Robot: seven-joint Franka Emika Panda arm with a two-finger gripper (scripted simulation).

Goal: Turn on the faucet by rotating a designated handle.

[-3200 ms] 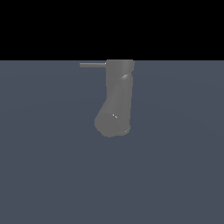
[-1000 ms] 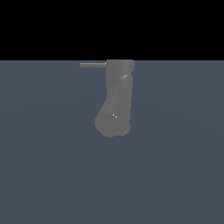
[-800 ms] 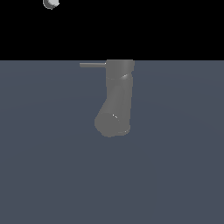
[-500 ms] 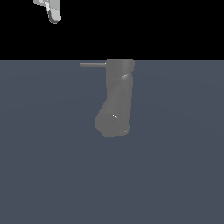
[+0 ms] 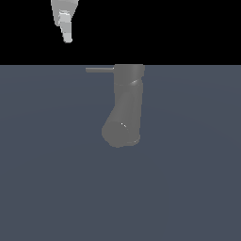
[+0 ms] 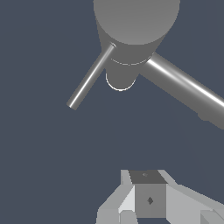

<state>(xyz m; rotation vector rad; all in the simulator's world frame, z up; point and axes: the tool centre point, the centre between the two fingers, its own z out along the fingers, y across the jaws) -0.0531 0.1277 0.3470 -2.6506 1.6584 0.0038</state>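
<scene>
While the white robot gripper [image 5: 66, 29] hangs at eleven o'clock, well apart from the thin straight grey handle rod [image 5: 99, 70], I cannot tell its jaw spacing; the thick matte grey faucet column [image 5: 126, 101] stands untouched.

Gripper [image 5: 67, 38] cut off by exterior view's top edge, you can't tell open/closed, spout [image 6: 192, 94] runs out of wrist pic edge

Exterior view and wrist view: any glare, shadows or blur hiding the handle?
Exterior view: sharp, flat lighting, no cast shadows; the handle reads clearly against the black band's edge, and the gripper is cut off at the frame's top. Wrist view: sharp; bright streaks run along the handle and the faucet spout, hiding nothing.
</scene>
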